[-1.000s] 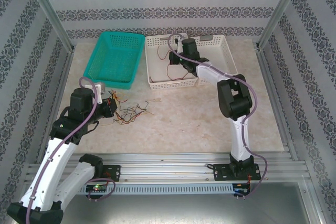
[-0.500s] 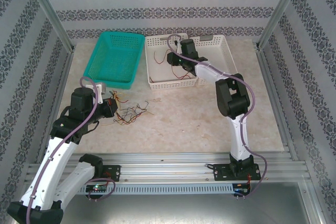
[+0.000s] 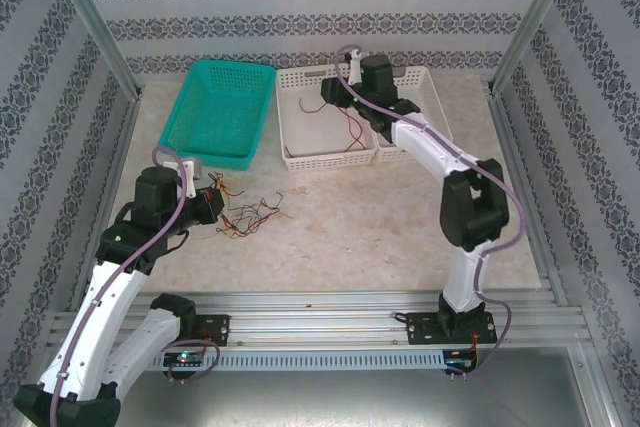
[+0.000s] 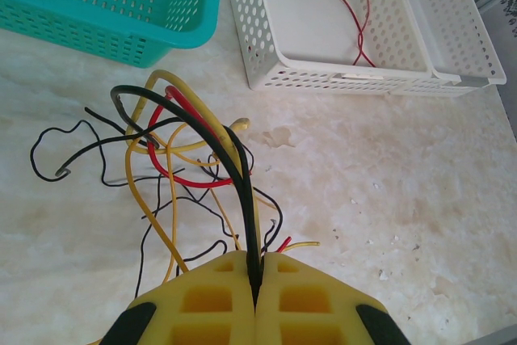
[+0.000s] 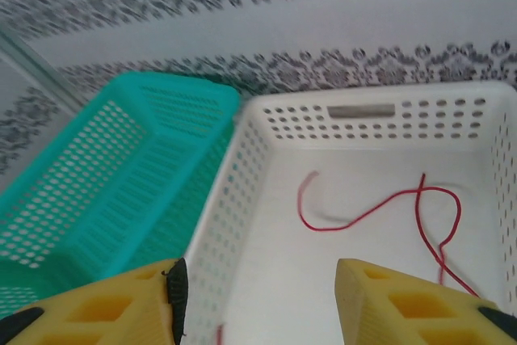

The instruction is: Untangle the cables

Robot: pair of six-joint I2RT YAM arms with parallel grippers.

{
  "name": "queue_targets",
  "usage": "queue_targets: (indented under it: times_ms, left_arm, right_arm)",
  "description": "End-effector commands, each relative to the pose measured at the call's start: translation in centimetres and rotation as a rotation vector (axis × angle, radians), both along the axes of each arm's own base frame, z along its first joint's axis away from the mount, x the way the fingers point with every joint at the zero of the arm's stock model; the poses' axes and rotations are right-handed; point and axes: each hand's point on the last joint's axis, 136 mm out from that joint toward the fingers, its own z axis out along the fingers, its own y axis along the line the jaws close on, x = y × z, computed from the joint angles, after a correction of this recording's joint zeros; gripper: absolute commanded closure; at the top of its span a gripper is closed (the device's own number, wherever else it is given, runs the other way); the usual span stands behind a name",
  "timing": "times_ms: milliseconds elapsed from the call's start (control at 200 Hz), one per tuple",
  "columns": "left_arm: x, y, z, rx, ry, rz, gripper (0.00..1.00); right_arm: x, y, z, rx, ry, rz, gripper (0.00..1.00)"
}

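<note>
Left wrist view: cables [image 4: 182, 159], thin, light, limp, tangled on bench [image 4: 388, 175]; left fingers [image 4: 206, 300] clamped on several strands. Right fingers [image 5: 404, 305] apart over red cable [image 5: 363, 212] in white basket [image 5: 234, 191]. Probably best pinched singly near a free end.

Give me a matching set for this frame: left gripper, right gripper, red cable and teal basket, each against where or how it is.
1 left gripper
2 right gripper
3 red cable
4 teal basket

A lying inside the white basket
B open, over the white basket
C next to the white basket
D shut on the tangled cables

Pairs: 1-D, 2-B, 3-A, 4-C
</note>
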Motion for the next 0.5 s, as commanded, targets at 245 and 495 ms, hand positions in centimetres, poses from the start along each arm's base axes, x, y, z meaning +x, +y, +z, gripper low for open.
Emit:
queue_targets:
  times_ms: [245, 495]
  left_arm:
    - [1.3, -1.8, 1.3, -0.145, -0.046, -0.018, 1.0]
    - [2.0, -5.0, 0.4, -0.26, -0.015, -0.047, 1.0]
  right_arm:
    - [-21.4, 11.0, 1.0, 0.131, -0.002, 0.594, 0.47]
    - [-30.1, 14.7, -0.4, 0.143, -0.068, 0.725, 0.48]
